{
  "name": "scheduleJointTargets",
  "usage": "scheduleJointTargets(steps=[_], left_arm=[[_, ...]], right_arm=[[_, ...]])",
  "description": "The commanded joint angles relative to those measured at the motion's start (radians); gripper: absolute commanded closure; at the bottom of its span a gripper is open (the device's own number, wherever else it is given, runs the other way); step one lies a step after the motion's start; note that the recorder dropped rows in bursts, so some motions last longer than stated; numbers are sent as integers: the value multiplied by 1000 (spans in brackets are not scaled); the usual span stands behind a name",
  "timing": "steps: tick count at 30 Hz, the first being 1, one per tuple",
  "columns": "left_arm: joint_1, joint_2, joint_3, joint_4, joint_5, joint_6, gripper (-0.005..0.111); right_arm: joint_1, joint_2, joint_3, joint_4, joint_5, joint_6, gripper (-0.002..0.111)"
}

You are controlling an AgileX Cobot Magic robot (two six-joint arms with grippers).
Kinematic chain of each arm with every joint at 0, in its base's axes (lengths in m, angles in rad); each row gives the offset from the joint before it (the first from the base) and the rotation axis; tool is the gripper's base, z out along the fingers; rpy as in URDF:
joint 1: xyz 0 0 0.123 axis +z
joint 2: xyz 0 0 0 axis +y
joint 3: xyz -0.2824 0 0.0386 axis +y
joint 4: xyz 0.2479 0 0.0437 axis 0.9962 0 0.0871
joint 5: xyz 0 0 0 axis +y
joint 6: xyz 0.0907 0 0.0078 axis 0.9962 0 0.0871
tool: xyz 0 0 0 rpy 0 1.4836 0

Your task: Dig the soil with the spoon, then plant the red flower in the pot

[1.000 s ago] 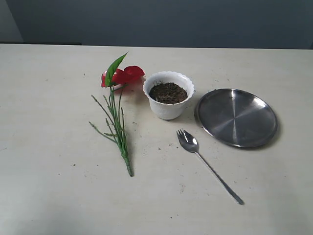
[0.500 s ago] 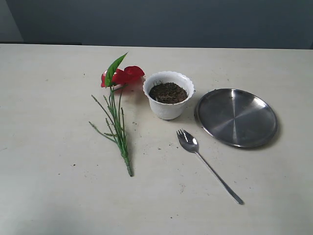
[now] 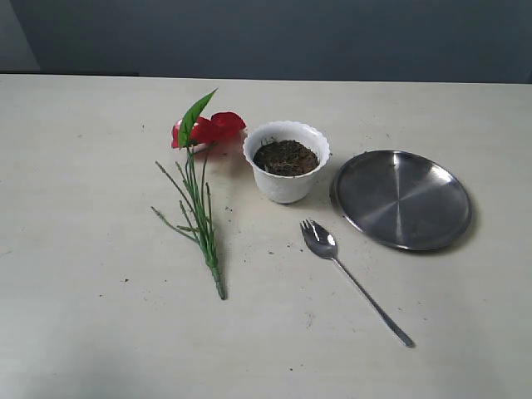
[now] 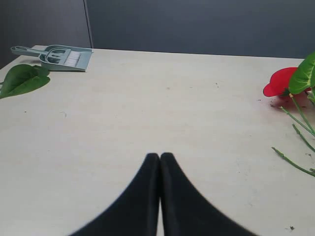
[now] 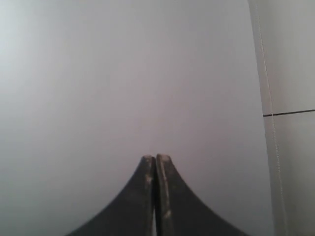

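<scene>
Exterior view, nearest first: the spoon (image 3: 353,278) lies flat at lower right of centre. Its handle runs toward the lower right corner and its tined bowl points up and left toward the pot. Left of centre the flower (image 3: 202,218) lies on its side, with the cut stem ends nearest and the red bloom and green leaf farthest. The bloom is just beside the pot on its left.

At right of centre sits the plate (image 3: 402,199), bare and shiny, near the pot but apart from it. The pot (image 3: 285,188) stands upright at mid-frame, white with a wavy rim, and the soil (image 3: 286,156) fills it almost to the top. Dark crumbs dot the table (image 3: 83,316) between flower and spoon. The table is pale cream and matte with faint scuffs, and it fills most of the frame. Across the top, past its far edge, runs a dark grey-blue wall (image 3: 291,37).

Left wrist view: the left gripper (image 4: 160,156) has its black fingers pressed tip to tip, holding nothing, over bare table. The flower's bloom and a few stems show at one edge. Farther off lie a loose green leaf (image 4: 22,78) and a grey-green dustpan (image 4: 61,56) with a white-bristled brush, with dark wall panels behind.

Right wrist view: the right gripper (image 5: 155,158) is likewise closed tight and empty, its tips smeared pale. It faces a plain pale grey surface crossed by a thin dark seam; I cannot tell what that surface is.
</scene>
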Motion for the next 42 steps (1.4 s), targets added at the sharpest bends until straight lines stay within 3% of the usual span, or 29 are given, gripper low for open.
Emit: scheduleJointTargets(steps=[1,4,9,13,28,42], left_arm=[[1,-5,5,-1,-6,1,107],[1,-5,5,-1,-6,1,107],[1,-5,5,-1,-6,1,107],[1,-5,5,-1,-6,1,107],[1,-5,5,-1,-6,1,107],[1,-5,5,-1,-6,1,107]], right_arm=[[-2,171,-222,-97,238,-22,109],[-2,276,-346,-44,363,-159,109],[35,418,-508,214,522,-511,109],[94,530,-591,314,667,-620,109],[261,942,-623,412,932,-620,109],[368,1182,-582,403,1014,-620,109]])
